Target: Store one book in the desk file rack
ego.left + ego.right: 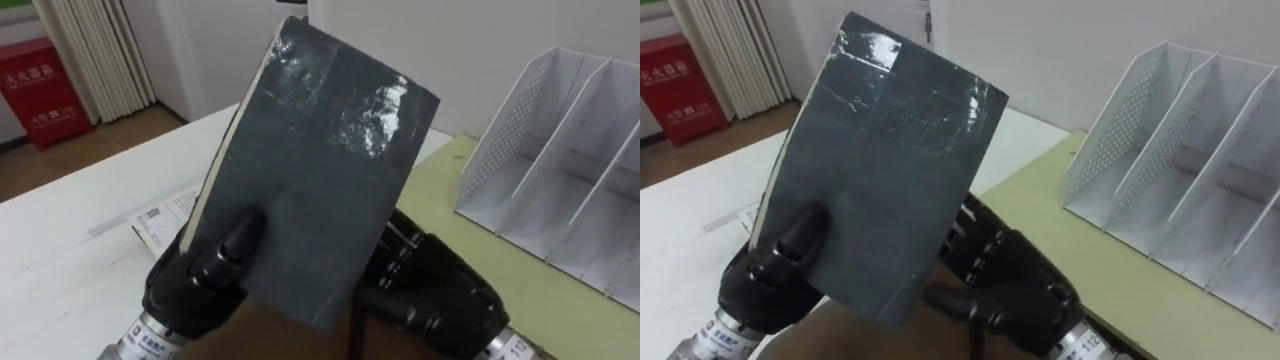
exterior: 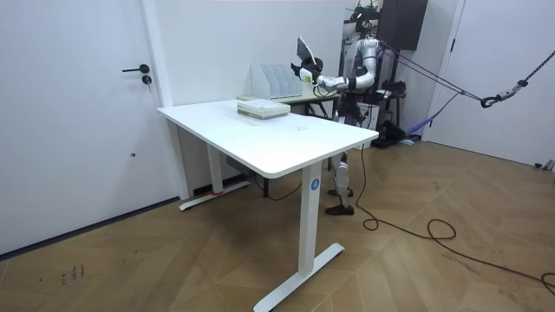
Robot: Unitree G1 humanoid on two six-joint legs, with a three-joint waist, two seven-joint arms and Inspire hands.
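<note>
Far left of the rack, a red box stands on the floor beyond the white table. Nearer the rack, printed papers lie on that table. My left hand grips the book from below, thumb pressed on its dark cover. The book is tilted in the air, left of the rack and clear of it, in no compartment. My right hand, just left of the rack, is open behind the book's lower edge. The rack sits on a green surface.
</note>
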